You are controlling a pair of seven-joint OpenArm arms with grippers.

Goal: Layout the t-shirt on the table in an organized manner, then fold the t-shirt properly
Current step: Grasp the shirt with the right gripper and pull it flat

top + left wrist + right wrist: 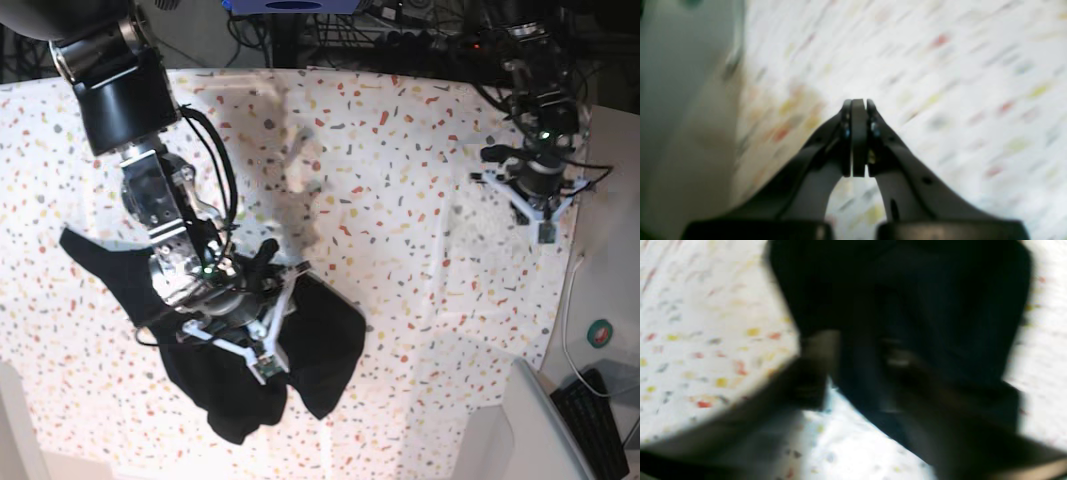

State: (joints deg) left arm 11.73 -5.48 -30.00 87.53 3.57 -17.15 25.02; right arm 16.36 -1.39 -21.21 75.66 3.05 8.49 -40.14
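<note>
The black t-shirt [320, 340] lies crumpled on the speckled table [400, 180] at the front left, one part stretching left. My right gripper [278, 262] sits over its middle. In the blurred right wrist view, black cloth [907, 290] fills the gap between that gripper's [860, 366] fingers, but it is partly open, not shut on the t-shirt. My left gripper [545, 232] is far from the shirt, near the table's right edge. The left wrist view shows it [859, 103] shut and empty above the flecked cover [940, 83]. The print and tag are hidden.
A plain grey-white surface [520, 420] with a keyboard [590, 425] lies beyond the table's front right corner. Cables and equipment [420, 30] line the back edge. A blurred pale area [680, 116] lies past the table's edge in the left wrist view.
</note>
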